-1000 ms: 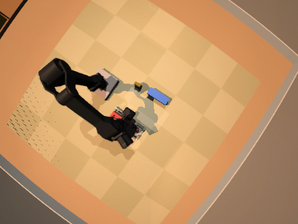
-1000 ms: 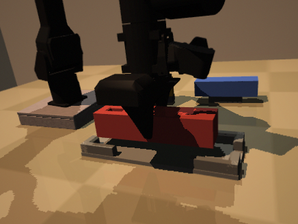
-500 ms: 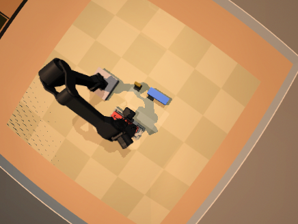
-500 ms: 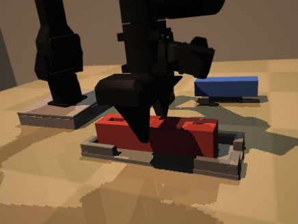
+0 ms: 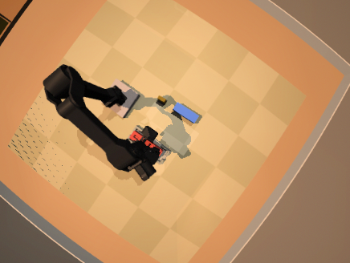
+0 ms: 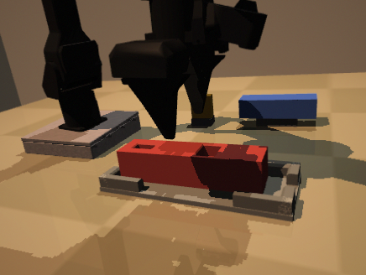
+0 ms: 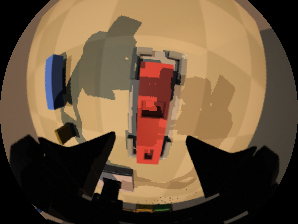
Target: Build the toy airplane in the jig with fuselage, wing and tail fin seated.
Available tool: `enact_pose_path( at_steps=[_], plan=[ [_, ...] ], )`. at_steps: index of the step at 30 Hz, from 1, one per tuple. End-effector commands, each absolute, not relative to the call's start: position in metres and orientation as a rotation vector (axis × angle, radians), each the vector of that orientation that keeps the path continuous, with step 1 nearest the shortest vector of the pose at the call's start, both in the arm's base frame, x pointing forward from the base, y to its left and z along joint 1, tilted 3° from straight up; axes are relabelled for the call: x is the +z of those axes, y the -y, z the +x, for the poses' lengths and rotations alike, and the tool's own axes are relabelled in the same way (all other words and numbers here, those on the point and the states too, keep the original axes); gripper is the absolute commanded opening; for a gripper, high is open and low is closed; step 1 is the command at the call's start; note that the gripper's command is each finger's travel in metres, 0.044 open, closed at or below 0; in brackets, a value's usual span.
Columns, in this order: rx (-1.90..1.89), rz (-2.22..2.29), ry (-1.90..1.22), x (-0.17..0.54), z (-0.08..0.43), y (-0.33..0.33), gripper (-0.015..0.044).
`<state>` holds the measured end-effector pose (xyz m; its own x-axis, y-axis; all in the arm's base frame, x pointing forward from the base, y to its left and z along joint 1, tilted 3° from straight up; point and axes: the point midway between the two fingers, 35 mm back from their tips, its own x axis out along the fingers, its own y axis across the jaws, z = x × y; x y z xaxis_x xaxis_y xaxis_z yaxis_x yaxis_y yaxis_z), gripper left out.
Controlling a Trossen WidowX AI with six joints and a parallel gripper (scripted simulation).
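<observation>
The red fuselage (image 5: 136, 136) (image 6: 155, 168) (image 7: 150, 127) sits low inside the grey cradle (image 6: 262, 202) (image 7: 132, 112), lengthwise between its walls. One end leaves a gap to the cradle's end wall; whether its underside is fully flat is unclear. Its middle socket (image 7: 153, 108) and smaller tail socket (image 7: 148, 154) are empty. The blue wing (image 5: 187, 113) (image 6: 277, 108) (image 7: 54, 82) lies apart, its dark tab underneath. The small yellow tail fin (image 5: 161, 99) (image 6: 208, 108) (image 7: 63, 134) stands near it. My gripper (image 6: 185, 125) (image 7: 152, 137) is open and empty above the fuselage, fingertips on either side, clear of it.
The arm's base plate (image 5: 133, 103) (image 6: 59, 144) (image 7: 126, 181) is near the cradle's tail end, with the arm's base on it. The fin and wing are on the same side of the cradle, the fin closer to the base plate. The arm's shadow falls between cradle and wing.
</observation>
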<state>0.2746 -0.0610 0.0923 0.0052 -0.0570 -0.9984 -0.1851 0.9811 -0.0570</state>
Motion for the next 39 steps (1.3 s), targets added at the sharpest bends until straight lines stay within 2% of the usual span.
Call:
enact_pose_path(
  at_steps=[1,11,19,28,36,39],
  plan=[
    [0.093,-0.195,-1.532,0.148,0.272,0.058,0.0440],
    [0.121,-0.222,-1.531,0.147,0.282,0.050,0.0440],
    [0.132,-0.210,-1.528,0.140,0.317,-0.069,0.0440],
    [0.143,-0.212,-1.526,0.128,0.303,-0.192,0.0440],
    [0.138,-0.204,-1.528,0.125,0.300,-0.200,0.0440],
    [0.138,-0.204,-1.528,0.094,0.302,-0.199,0.0440]
  ],
)
